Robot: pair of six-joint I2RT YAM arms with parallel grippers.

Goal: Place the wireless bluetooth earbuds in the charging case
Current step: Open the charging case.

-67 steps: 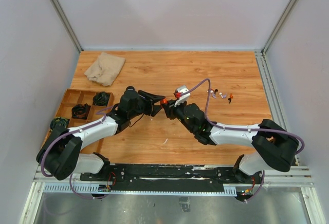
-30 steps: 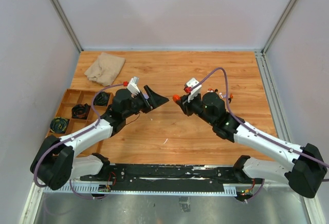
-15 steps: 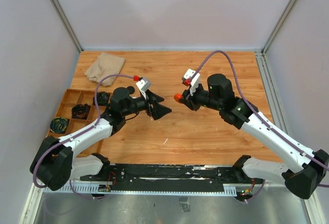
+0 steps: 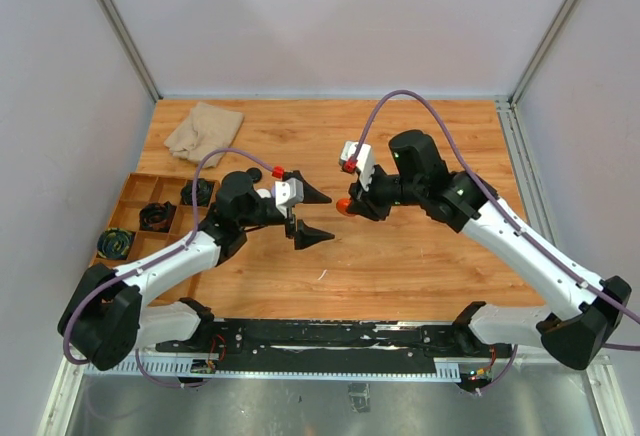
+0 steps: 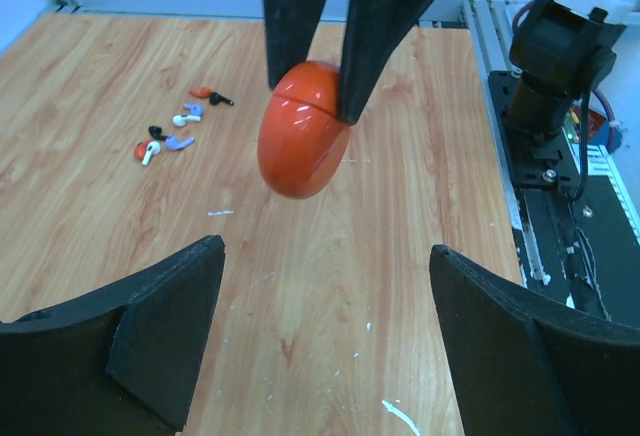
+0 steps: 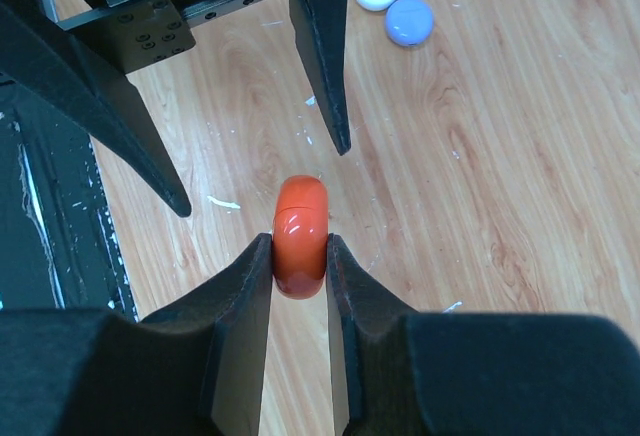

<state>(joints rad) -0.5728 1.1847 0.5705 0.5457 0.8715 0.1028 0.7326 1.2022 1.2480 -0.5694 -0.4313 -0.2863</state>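
While the right end effector (image 6: pixel 300 248) is pinching the slick-looking case (image 5: pixel 300 131) mid-air and the left end effector (image 5: pixel 325 251) is gaping wide, tiny earbuds (image 5: pixel 175 128) are lying on the desk (image 5: pixel 90 216), probably needing light stem grips.

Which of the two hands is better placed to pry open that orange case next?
Probably the left hand: it is open and empty, facing the orange case from close by. The right hand is shut on that case, holding it above the table, so it cannot open it.
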